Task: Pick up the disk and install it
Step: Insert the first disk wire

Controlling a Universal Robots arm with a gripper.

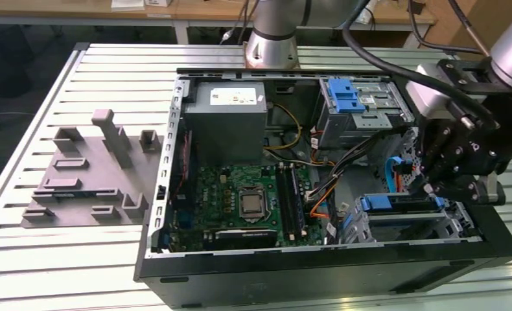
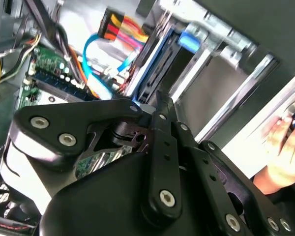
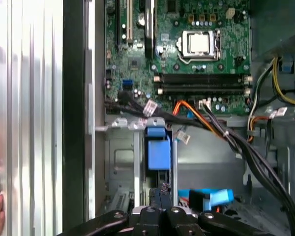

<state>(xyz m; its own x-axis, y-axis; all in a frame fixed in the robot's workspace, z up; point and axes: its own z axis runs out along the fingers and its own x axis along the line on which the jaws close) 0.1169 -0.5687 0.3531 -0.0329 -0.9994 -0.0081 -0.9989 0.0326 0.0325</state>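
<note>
In the lower right of the exterior view, the disk sits on edge in a bare metal bay of the open black computer case, a flat slab whose blue plastic rail faces up. In both wrist views it is a thin dark plate with blue edging and a blue tab between folded sheet-metal walls. The gripper, black and jointed with round bolt heads, hangs just above the bay; its fingers are pressed together into one narrow tip close to the disk's end, with nothing seen between them. A glossy green motherboard fills the middle of the frame, a plain grey power supply lies above it, and a second metal cage with a blue latch is at upper right. Orange, yellow and blue cables loop between them. On the ribbed aluminium desk, at left, rests a matte grey block with blocky pegs. A person's hand shows beside the case in the wrist views
</note>
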